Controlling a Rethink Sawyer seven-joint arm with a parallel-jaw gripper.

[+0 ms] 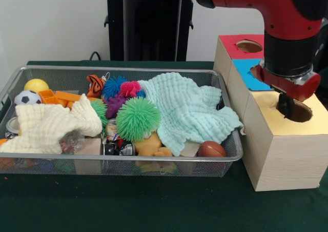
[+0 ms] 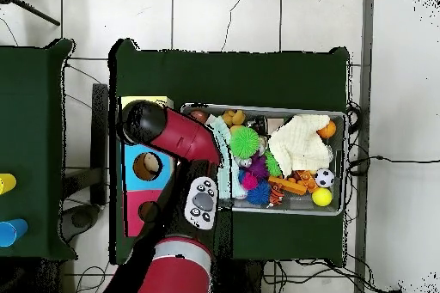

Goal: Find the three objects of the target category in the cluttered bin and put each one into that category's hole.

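Yellow-topped box's hole lies directly beneath the gripper at right of frame; whether anything is held, I cannot tell. A patchwork ball shows in the bin at left.

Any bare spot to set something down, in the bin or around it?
The bin is packed wall to wall with cloths, balls and toys. Free: the green tabletop strip in front of the bin and yellow-topped box. The hand hangs over that box's hole.
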